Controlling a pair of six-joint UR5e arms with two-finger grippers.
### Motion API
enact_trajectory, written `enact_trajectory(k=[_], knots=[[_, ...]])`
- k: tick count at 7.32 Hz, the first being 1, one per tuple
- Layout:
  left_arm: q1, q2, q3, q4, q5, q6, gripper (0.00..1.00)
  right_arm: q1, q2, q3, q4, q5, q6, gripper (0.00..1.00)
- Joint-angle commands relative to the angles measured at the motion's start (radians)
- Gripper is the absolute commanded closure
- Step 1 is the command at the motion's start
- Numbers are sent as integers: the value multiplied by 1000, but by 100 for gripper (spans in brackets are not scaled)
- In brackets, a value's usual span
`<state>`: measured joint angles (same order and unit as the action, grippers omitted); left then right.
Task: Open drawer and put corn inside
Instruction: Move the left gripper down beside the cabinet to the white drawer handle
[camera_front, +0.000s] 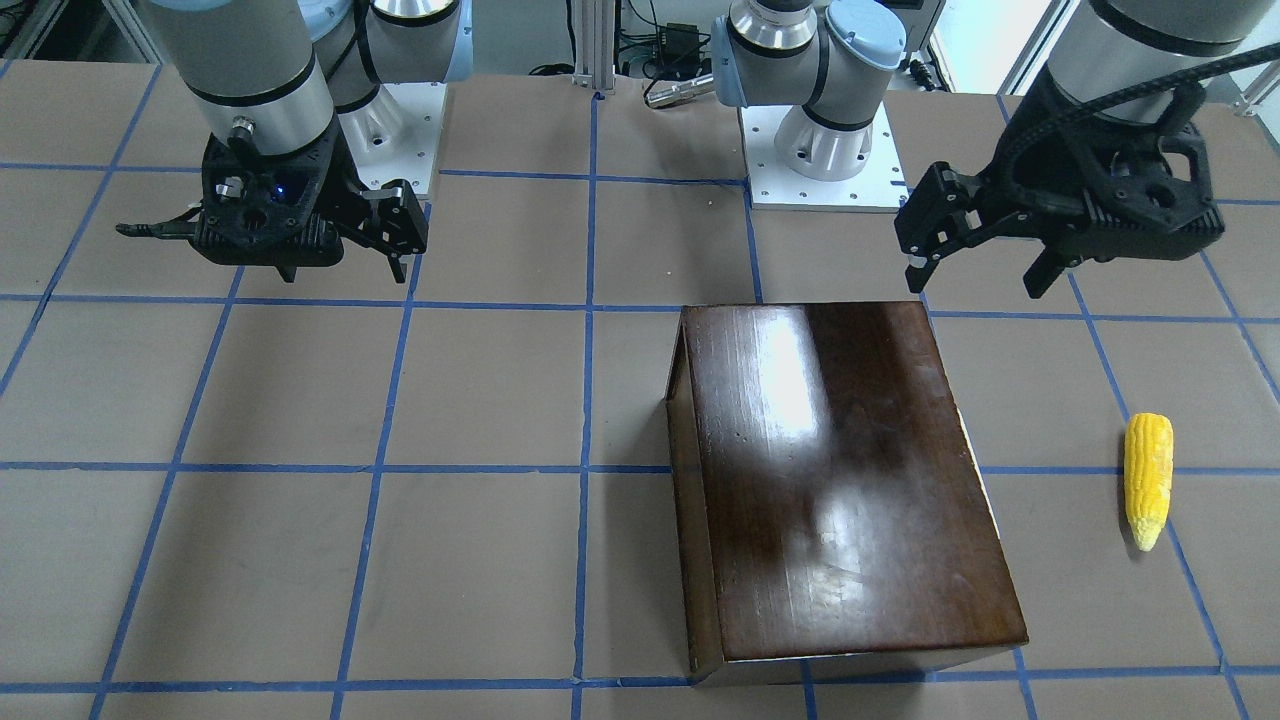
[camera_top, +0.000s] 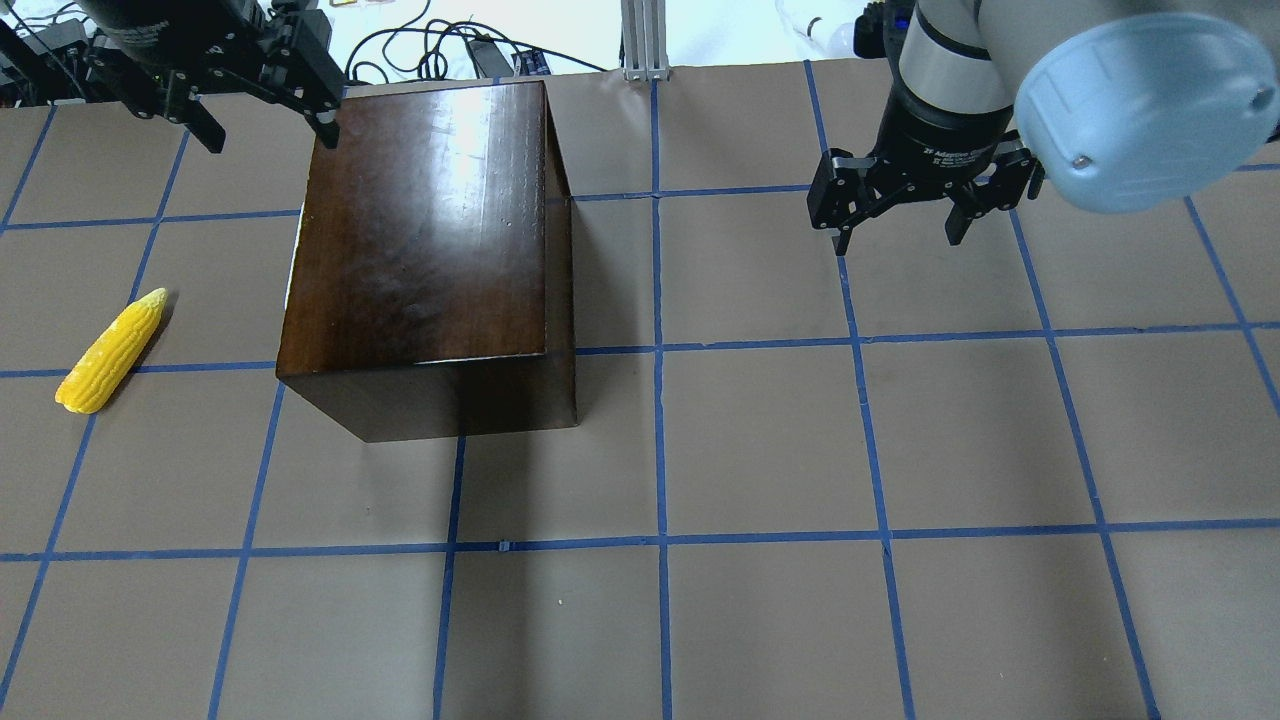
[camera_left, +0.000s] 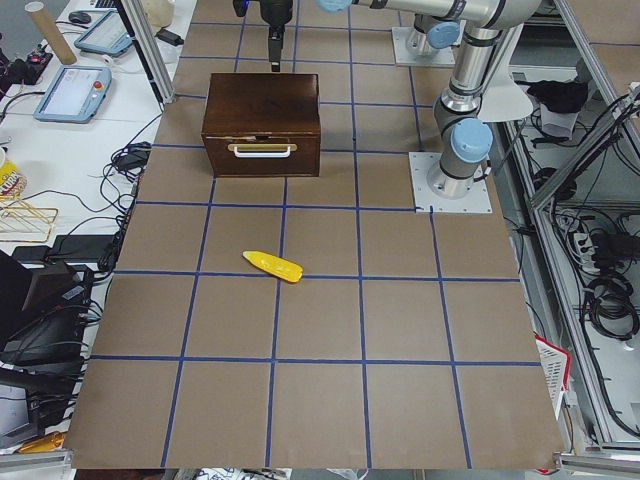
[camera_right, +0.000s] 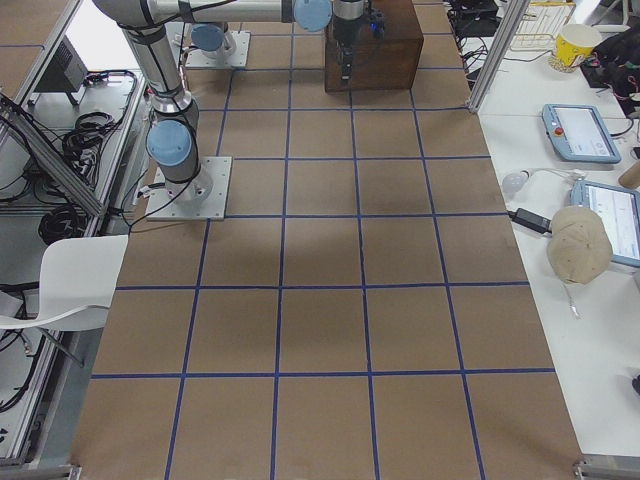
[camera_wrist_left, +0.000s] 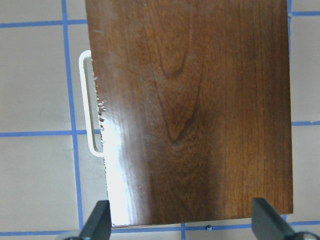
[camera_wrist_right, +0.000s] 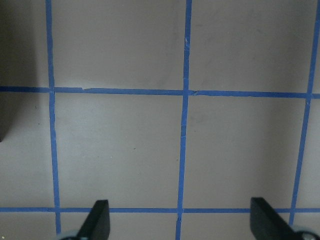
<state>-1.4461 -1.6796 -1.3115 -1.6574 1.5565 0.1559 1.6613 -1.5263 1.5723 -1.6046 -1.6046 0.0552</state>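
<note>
The glossy dark-brown box (camera_top: 430, 230) stands on the table, also in the front-facing view (camera_front: 840, 480). Its drawer (camera_left: 262, 155) is shut; the white handle (camera_wrist_left: 86, 100) is on the side facing the corn. The yellow corn (camera_top: 110, 350) lies on the table to that side, apart from the box, also in the front-facing view (camera_front: 1147, 480). My left gripper (camera_top: 270, 138) is open and empty, in the air above the box's far edge, and its wrist view looks down on the lid (camera_wrist_left: 190, 110). My right gripper (camera_top: 897, 240) is open and empty above bare table.
The table (camera_top: 760, 450) is brown paper with a blue tape grid. The arm bases (camera_front: 835, 160) stand at the robot's edge. Desks with tablets and cables (camera_left: 80, 80) run along the operators' side beyond a metal frame post (camera_top: 645, 40).
</note>
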Motion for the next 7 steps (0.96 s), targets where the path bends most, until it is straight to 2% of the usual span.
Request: enact_trajectory(k=[1,5,7], knots=[[122,-40,3,7,-15,128,0,0,0,0,0,0,0,0],[223,-201,-43,85,-39,310,0,0,0,0,0,0,0,0],[256,-244,-113,189,-44,342,0,0,0,0,0,0,0,0]])
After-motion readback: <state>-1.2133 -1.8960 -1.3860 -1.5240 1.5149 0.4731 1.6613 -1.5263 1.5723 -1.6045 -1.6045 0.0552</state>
